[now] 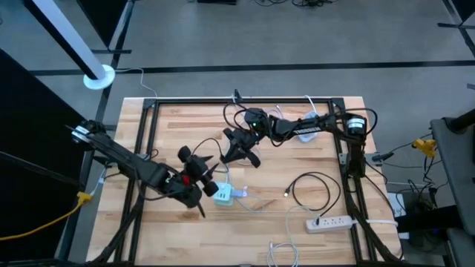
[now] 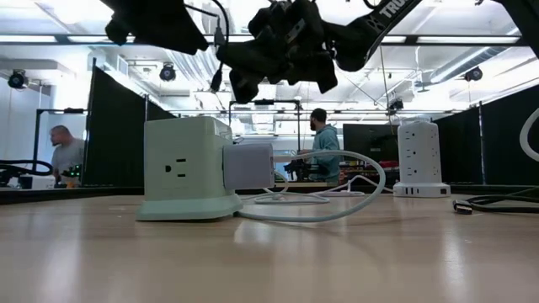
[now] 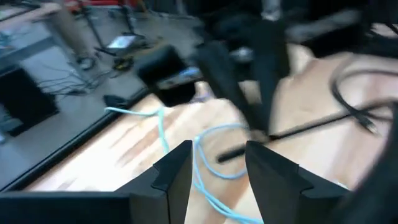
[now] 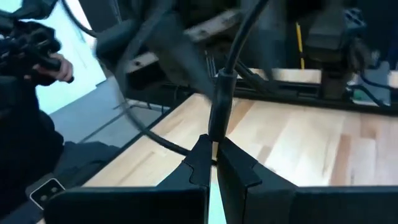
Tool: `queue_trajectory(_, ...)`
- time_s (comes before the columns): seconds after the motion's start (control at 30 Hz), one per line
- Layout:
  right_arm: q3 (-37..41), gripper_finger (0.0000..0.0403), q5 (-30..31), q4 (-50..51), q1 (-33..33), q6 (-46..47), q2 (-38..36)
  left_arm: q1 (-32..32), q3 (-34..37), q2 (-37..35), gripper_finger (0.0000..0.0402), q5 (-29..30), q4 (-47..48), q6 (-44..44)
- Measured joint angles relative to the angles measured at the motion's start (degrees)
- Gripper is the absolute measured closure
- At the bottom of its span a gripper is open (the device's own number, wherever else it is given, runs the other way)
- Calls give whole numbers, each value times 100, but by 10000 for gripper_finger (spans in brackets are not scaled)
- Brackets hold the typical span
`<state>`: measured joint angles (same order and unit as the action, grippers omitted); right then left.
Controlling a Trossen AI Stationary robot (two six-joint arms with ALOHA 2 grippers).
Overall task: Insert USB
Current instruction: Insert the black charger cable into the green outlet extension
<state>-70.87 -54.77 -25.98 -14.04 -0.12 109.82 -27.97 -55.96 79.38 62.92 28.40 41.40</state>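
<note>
My right tool [image 4: 213, 163] clamped on black USB cable [image 4: 219, 106], held mid-table for insertion; left tool [image 3: 217, 168] fingers apart, empty, above green power cube [image 1: 225, 194].

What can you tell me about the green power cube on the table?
The power cube is a pale green, plastic-looking block on a wider base, standing upright on the wooden table. One face shows an empty three-hole outlet. A grey adapter is plugged into its side, with a white cable looping away. In the high view it sits just beside the left gripper, contact unclear.
</note>
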Motion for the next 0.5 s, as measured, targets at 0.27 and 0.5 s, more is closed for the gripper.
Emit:
queue_trajectory(0.27, 0, 403, 420, 42, 105, -182, -4, -11, 369, 8, 252, 295, -720, 106)
queue_trajectory(0.5, 0, 403, 444, 84, 110, -413, -11, -99, 814, 10, 244, 276, -1645, -19)
